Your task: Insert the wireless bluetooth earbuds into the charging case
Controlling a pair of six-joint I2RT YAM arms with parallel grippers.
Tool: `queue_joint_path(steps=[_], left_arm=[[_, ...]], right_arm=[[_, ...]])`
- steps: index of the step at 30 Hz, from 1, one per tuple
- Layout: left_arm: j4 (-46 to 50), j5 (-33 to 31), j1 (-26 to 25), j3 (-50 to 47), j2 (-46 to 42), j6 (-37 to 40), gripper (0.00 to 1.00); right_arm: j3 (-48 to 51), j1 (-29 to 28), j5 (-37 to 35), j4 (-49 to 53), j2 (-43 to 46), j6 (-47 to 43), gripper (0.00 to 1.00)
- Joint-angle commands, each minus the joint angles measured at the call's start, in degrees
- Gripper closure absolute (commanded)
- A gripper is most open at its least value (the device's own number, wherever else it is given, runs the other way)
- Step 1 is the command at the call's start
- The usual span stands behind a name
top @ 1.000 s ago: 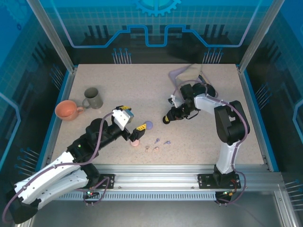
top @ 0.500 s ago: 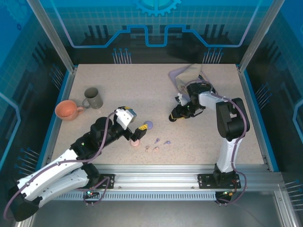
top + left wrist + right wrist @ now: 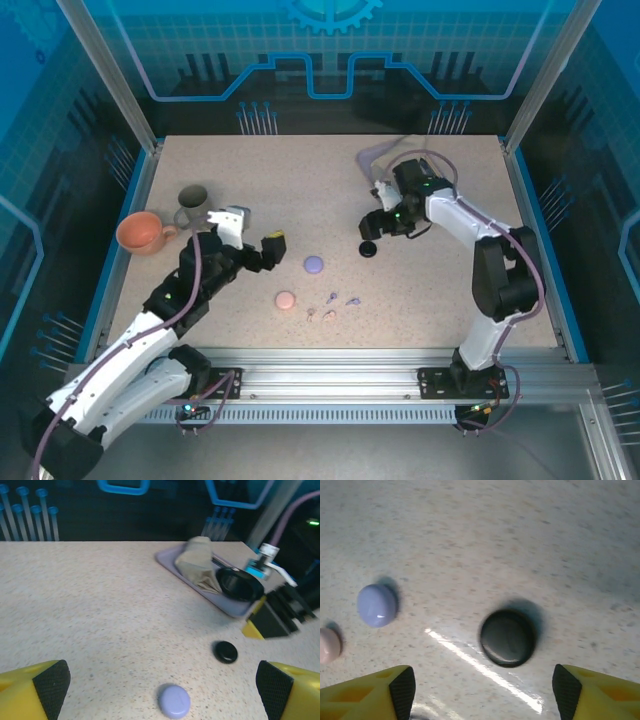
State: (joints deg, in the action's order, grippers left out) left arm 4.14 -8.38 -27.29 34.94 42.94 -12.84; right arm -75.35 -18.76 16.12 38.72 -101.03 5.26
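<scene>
Nothing inserted yet, I'd judge: the earbuds (image 3: 329, 315) are lying loose near the table's (image 3: 250, 180) front edge, the black case (image 3: 368, 248), lavender case (image 3: 314, 264) and pink case (image 3: 286, 299) are sitting shut, while the left gripper (image 3: 262, 243) and right gripper (image 3: 384, 222) are hanging with jaws spread, empty.

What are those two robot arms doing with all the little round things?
They are meant to put tiny earbuds into round charging cases. The right hand hangs open over the black case, which lies on the table. The left hand is open too, holding nothing, facing the lavender case. A pink case and a few earbuds lie loose near the front.
</scene>
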Motion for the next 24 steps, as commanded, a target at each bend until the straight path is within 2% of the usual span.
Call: queue_joint_path(steps=[1, 4, 7, 11, 14, 19, 24], left_arm=[[3.5, -0.7, 3.7, -1.4, -1.5, -8.9, 0.01], [6.5, 0.1, 7.5, -1.2, -2.1, -12.5, 0.01], [9.9, 0.7, 10.5, -0.5, -2.2, -15.0, 0.01], [11.8, 0.1, 12.3, -0.9, -3.4, -16.4, 0.01], [12.6, -0.7, 12.9, -1.4, -4.3, -16.8, 0.01], [14.7, -2.8, 13.1, -1.4, -6.6, -16.7, 0.01], [15.7, -4.3, 13.1, -1.9, -8.9, -16.8, 0.01]], right_arm=[[-0.4, -7.4, -5.1, -0.9, 2.0, -1.5, 0.15], [-3.9, -12.3, -8.8, 1.6, -0.8, -1.2, 0.07], [-7.0, -15.8, -10.8, 4.4, -3.8, 5.6, 0.01], [-5.7, -20.8, -13.4, -0.2, -4.7, 19.2, 0.00], [-8.1, -24.4, -15.8, 0.3, -8.2, 27.4, 0.00], [-13.9, -28.1, -21.8, 4.8, -14.8, 34.2, 0.00], [-15.6, -28.9, -21.3, 4.8, -18.0, 38.3, 0.00]])
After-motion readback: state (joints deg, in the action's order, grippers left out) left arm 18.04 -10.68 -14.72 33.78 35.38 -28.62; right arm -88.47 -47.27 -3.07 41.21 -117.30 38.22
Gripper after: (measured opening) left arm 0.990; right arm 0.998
